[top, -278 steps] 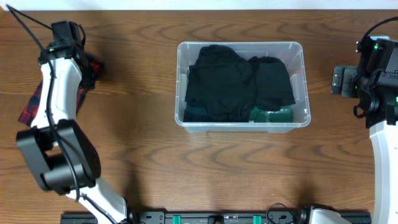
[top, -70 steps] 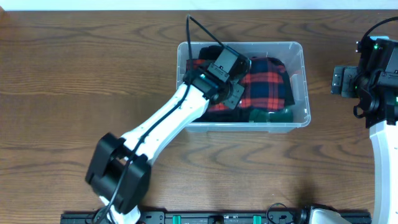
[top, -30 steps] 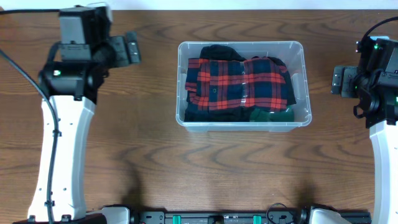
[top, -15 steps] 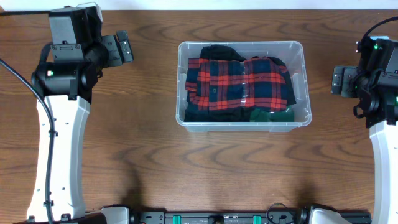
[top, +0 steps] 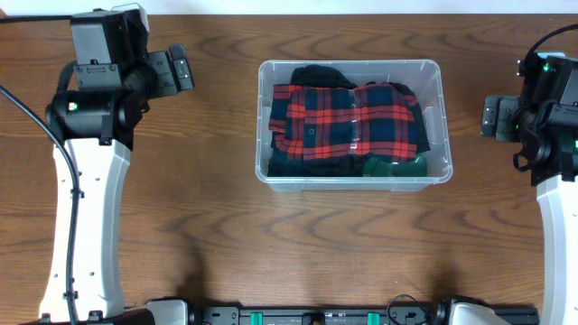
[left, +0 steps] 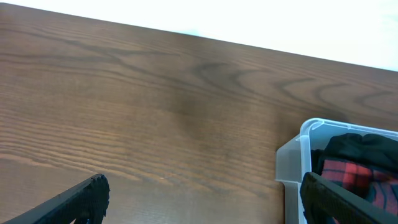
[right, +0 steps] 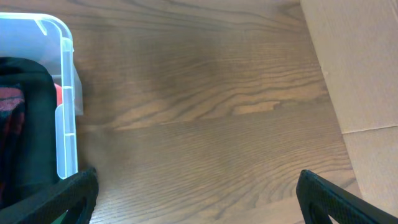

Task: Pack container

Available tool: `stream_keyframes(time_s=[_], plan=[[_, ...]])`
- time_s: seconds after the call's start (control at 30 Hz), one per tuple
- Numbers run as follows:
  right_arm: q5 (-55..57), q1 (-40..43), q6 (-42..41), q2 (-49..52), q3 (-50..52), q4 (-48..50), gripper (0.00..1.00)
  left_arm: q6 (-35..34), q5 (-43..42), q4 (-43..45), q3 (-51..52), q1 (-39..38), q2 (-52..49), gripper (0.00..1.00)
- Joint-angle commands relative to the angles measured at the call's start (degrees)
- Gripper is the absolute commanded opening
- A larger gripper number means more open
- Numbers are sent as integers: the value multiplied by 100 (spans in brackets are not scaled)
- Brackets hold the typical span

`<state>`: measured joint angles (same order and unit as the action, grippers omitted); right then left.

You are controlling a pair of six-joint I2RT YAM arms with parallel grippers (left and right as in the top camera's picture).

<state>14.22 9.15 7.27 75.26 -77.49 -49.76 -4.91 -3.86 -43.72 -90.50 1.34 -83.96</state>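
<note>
The clear plastic container [top: 442, 117] stands at the middle of the table. It holds a folded red and navy plaid shirt [top: 348, 117] on top of black clothes [top: 316, 75] and a green garment [top: 393, 165]. My left gripper [top: 179, 69] is open and empty at the far left, apart from the container. Its wrist view shows the container's corner [left: 306, 134] with plaid inside. My right gripper [top: 492, 117] is open and empty to the right of the container, whose rim [right: 64, 99] shows in the right wrist view.
Bare wooden table [top: 298, 244] lies around the container. A pale floor or board [right: 360, 68] shows beyond the table's right edge in the right wrist view. A black rail [top: 316, 316] runs along the front edge.
The left arm carried the plaid shirt into the container, let go and drew back to the far left. Over the last half second nothing moves. The right arm has stayed still.
</note>
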Motion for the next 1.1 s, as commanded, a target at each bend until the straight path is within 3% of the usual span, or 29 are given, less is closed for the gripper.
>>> stream_keyframes(time_s=[0.0, 0.33, 0.67, 0.83, 1.07], plan=[[57, 22, -103, -35, -46, -2, 99, -11, 28, -48, 160, 20, 291, 98], [57, 22, -103, -35, -46, -2, 99, 9, 50, -693, 662, 20, 1123, 98], [55, 22, -103, -35, -46, -2, 99, -13, 44, -474, 2629, 20, 2361, 98], [57, 22, -103, -35, -46, -2, 99, -15, -2, 800, 4103, 20, 3088, 98], [57, 22, -103, -35, -46, -2, 99, -17, -339, 3324, 6363, 20, 4232, 98]])
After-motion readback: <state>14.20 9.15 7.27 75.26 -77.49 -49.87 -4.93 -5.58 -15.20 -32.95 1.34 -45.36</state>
